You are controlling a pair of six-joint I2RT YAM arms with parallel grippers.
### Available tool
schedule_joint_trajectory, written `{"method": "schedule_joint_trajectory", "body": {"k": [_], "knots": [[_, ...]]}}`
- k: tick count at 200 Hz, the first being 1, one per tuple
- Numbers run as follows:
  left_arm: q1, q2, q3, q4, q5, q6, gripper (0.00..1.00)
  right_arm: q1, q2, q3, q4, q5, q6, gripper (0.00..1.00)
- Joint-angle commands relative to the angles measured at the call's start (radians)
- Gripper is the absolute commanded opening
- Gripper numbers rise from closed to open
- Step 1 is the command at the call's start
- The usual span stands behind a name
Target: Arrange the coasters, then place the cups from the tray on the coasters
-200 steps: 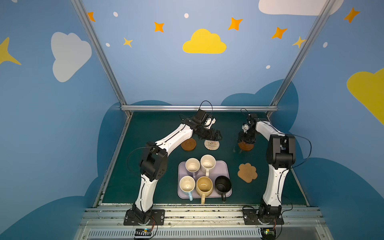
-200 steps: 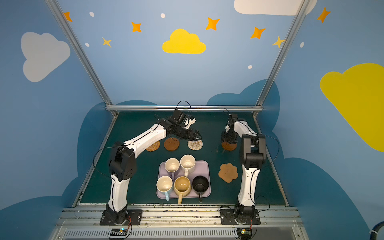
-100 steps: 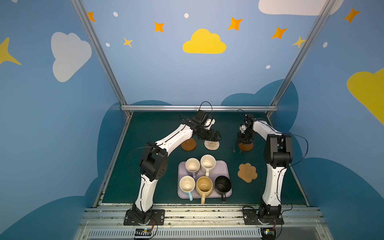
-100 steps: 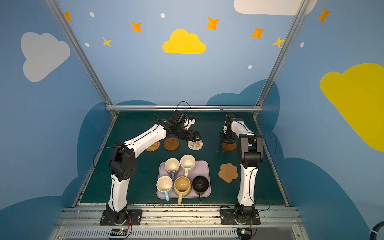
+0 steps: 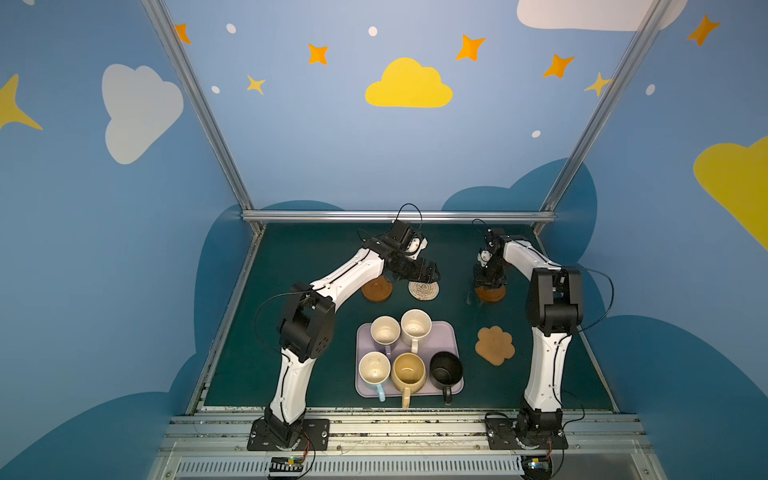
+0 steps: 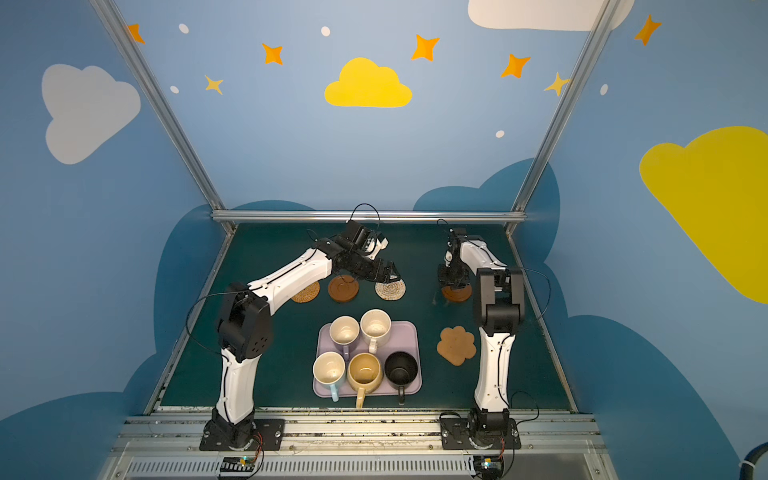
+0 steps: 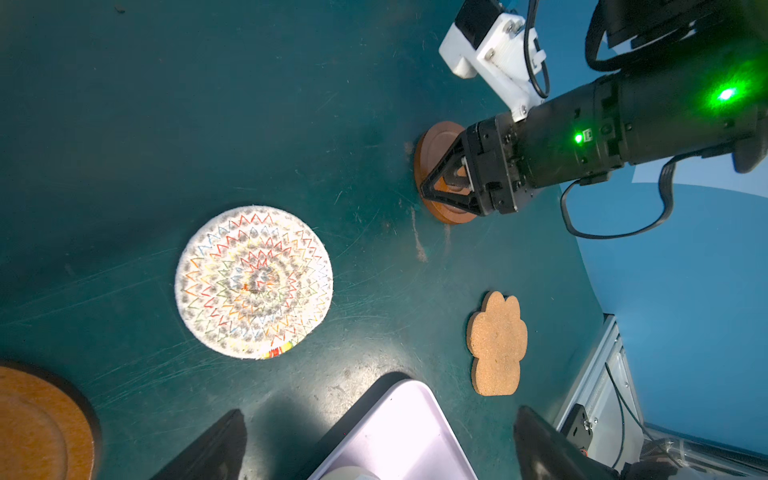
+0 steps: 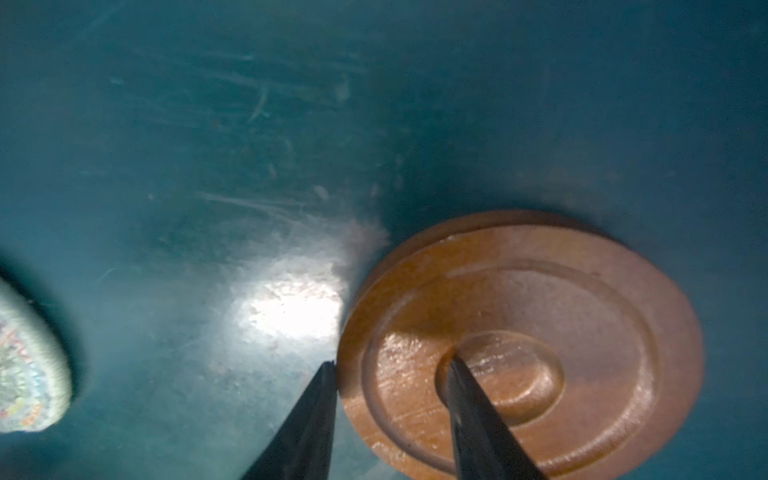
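Five cups stand on the lilac tray (image 5: 451, 332): lilac (image 5: 384, 330), cream-white (image 5: 415, 324), light blue (image 5: 374, 369), mustard (image 5: 409, 370) and black (image 5: 445, 369). Behind the tray lie a tan woven coaster (image 6: 306, 291), a brown wooden disc (image 5: 376, 289) and a whitish woven coaster (image 5: 423, 289). My left gripper (image 5: 428, 272) hovers open over the whitish one. My right gripper (image 8: 392, 363) is shut on the second wooden disc (image 8: 582, 332), one finger at its rim, the other in its centre recess. The cork paw coaster (image 5: 495, 345) lies right of the tray.
The green table ends at a metal rail (image 5: 399, 216) at the back and at blue walls on both sides. The right arm's upright link (image 5: 552, 299) stands just right of the paw coaster.
The right gripper's jaws have narrowed onto the wooden disc and its wrist has shifted slightly. The left arm and the cups have stayed put.
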Motion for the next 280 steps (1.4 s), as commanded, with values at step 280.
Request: {"method": "schedule_joint_trajectory", "body": {"k": [280], "knots": [[0.067, -0.095, -0.155, 0.045, -0.02, -0.091, 1.0, 0.278, 0.14, 0.106, -0.062, -0.144, 0.068, 0.4]]}}
